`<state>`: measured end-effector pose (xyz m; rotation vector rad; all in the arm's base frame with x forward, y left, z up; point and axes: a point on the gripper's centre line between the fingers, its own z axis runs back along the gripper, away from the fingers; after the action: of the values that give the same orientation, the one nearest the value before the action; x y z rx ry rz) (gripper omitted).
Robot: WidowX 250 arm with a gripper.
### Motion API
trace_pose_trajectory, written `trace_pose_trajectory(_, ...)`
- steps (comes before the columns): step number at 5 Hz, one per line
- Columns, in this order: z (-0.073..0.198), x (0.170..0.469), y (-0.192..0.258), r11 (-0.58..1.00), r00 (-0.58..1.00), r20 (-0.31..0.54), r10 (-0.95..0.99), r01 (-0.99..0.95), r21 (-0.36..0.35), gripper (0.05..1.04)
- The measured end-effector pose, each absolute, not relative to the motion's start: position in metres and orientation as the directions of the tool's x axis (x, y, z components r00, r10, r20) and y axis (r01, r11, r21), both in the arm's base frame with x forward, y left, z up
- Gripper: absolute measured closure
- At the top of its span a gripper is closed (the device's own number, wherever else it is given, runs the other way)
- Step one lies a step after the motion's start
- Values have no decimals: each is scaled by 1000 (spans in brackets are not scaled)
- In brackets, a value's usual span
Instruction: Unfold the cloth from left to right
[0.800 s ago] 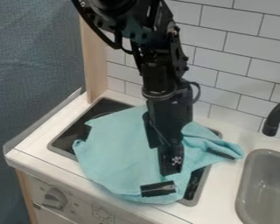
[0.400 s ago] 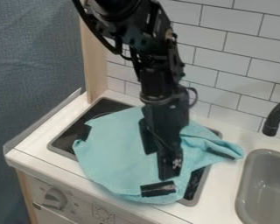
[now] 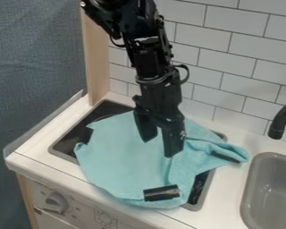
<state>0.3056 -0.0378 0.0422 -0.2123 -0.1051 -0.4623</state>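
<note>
Below my claw (image 3: 159, 147), the teal cloth (image 3: 112, 156) lies across the stove (image 3: 71, 142), rumpled on the side near the sink (image 3: 274, 192). I have the claw released, fingers spread; my arm (image 3: 150, 60) slants down from the top edge.

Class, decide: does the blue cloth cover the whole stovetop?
No, the dark stovetop shows beyond the cloth on the picture's left side.
</note>
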Motion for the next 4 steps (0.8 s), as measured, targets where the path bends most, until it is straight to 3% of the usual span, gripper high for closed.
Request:
trace_pose_trajectory(2,18,339,-39,908,934,73,-349,356,-219,85)
trace_pose_trajectory(4,-11,354,-44,933,960,17,-281,277,-228,85)
